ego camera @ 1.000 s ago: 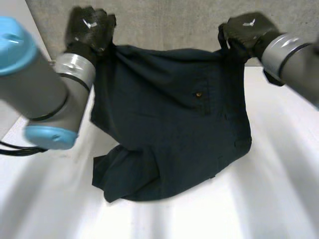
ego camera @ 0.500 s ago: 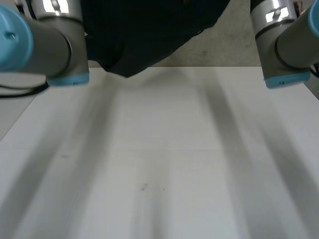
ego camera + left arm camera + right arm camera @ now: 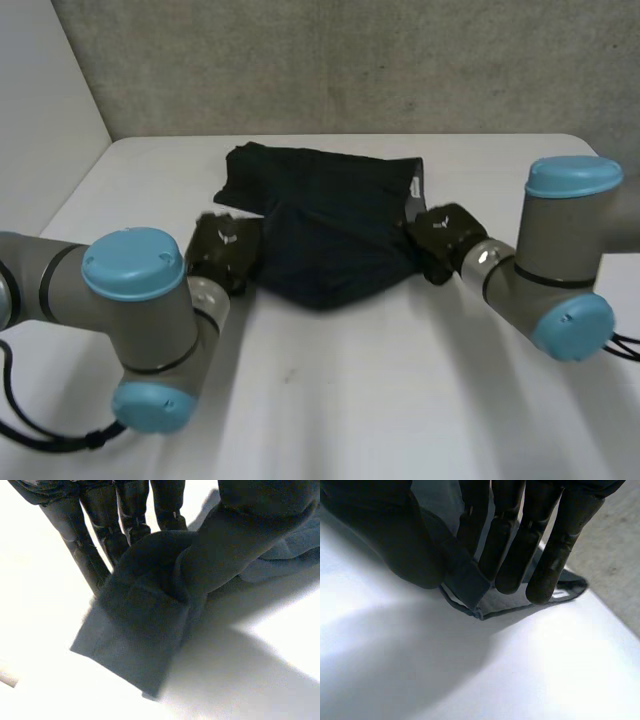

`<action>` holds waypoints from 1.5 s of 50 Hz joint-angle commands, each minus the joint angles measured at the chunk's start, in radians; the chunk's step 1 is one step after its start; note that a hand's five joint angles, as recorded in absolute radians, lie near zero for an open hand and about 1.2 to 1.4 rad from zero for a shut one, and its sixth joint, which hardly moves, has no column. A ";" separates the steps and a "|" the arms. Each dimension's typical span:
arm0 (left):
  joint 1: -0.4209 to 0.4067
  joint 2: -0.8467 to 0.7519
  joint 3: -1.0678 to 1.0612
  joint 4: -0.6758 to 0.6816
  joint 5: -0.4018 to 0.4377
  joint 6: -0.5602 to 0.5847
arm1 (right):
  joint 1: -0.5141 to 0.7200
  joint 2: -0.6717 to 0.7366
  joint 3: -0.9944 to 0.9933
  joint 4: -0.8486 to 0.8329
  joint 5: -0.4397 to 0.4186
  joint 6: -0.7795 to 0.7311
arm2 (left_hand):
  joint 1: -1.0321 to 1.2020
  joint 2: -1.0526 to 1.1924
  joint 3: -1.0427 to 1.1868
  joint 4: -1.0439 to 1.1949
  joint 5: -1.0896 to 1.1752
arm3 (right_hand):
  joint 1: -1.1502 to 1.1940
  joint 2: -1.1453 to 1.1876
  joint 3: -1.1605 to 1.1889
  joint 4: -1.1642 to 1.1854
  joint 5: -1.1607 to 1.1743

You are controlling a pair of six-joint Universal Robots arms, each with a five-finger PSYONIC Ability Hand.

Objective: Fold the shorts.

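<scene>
Pinching the dark navy shorts (image 3: pixel 330 225) at their left edge with the left hand (image 3: pixel 225 252), straight fingers against thumb. Pinching their right edge likewise with the right hand (image 3: pixel 440 240). Lying bunched on the white table (image 3: pixel 400 400), between both hands.

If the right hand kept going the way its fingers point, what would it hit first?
The shorts: the right hand pinches their edge, and more of that cloth probably lies straight ahead.
</scene>
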 commanded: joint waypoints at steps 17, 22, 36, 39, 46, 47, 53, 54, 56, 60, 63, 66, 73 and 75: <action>-0.074 0.294 -0.346 -0.421 -0.007 0.009 | -0.058 -0.455 0.642 0.347 -0.060 -0.361 | 0.266 0.195 0.202 0.192 0.217 | 0.436 0.216 0.217 0.205 0.254; -0.091 0.375 -0.383 -0.558 -0.009 0.149 | -0.066 -0.529 0.695 0.518 -0.071 -0.461 | 0.266 0.195 0.202 0.192 0.217 | 0.436 0.216 0.217 0.205 0.254; -0.062 0.282 -0.167 -0.244 -0.019 0.342 | -0.064 -0.477 0.506 0.365 -0.095 -0.277 | 0.266 0.195 0.202 0.192 0.217 | 0.436 0.216 0.217 0.205 0.254; -0.060 0.199 -0.082 -0.092 -0.015 0.346 | -0.063 -0.438 0.453 0.288 -0.034 -0.248 | 0.266 0.195 0.202 0.192 0.217 | 0.436 0.216 0.217 0.205 0.254; -0.058 -0.057 0.177 0.172 0.025 0.357 | -0.052 -0.362 0.342 0.113 0.131 -0.251 | 0.266 0.195 0.202 0.192 0.217 | 0.436 0.216 0.217 0.205 0.254; -0.057 -0.092 0.215 0.184 0.037 0.357 | -0.052 -0.330 0.318 0.070 0.157 -0.254 | 0.266 0.195 0.202 0.192 0.217 | 0.436 0.216 0.217 0.205 0.254; -0.037 -0.335 0.505 0.195 0.145 0.357 | -0.052 -0.208 0.226 -0.048 0.195 -0.256 | 0.266 0.195 0.202 0.192 0.217 | 0.436 0.216 0.217 0.205 0.254; -0.034 -0.365 0.537 0.197 0.151 0.354 | -0.052 -0.190 0.216 -0.059 0.195 -0.257 | 0.266 0.195 0.202 0.192 0.217 | 0.436 0.216 0.217 0.205 0.254; -0.026 -0.448 0.626 0.200 0.177 0.352 | -0.054 -0.135 0.181 -0.089 0.199 -0.260 | 0.266 0.195 0.202 0.192 0.217 | 0.436 0.216 0.217 0.205 0.254; -0.022 -0.556 0.744 0.201 0.217 0.351 | -0.057 -0.044 0.118 -0.155 0.219 -0.259 | 0.266 0.195 0.202 0.192 0.217 | 0.436 0.216 0.217 0.205 0.254; -0.020 -0.609 0.785 0.203 0.252 0.343 | -0.058 0.000 0.091 -0.181 0.250 -0.262 | 0.266 0.195 0.202 0.192 0.217 | 0.436 0.216 0.217 0.205 0.254; -0.022 -0.617 0.782 0.206 0.273 0.342 | -0.058 0.019 0.077 -0.182 0.288 -0.257 | -0.016 -0.087 -0.081 -0.090 -0.066 | 0.161 -0.059 -0.058 -0.070 -0.021; -0.034 -0.571 0.711 0.255 0.267 0.332 | -0.066 -0.061 0.098 -0.234 0.328 -0.202 | -0.956 -1.027 -1.020 -1.029 -1.005 | -0.786 -1.006 -1.005 -1.017 -0.968; -0.032 -0.497 0.653 0.273 0.264 0.313 | -0.063 -0.130 0.124 -0.254 0.323 -0.156 | -0.956 -1.027 -1.020 -1.029 -1.005 | -0.786 -1.006 -1.005 -1.017 -0.968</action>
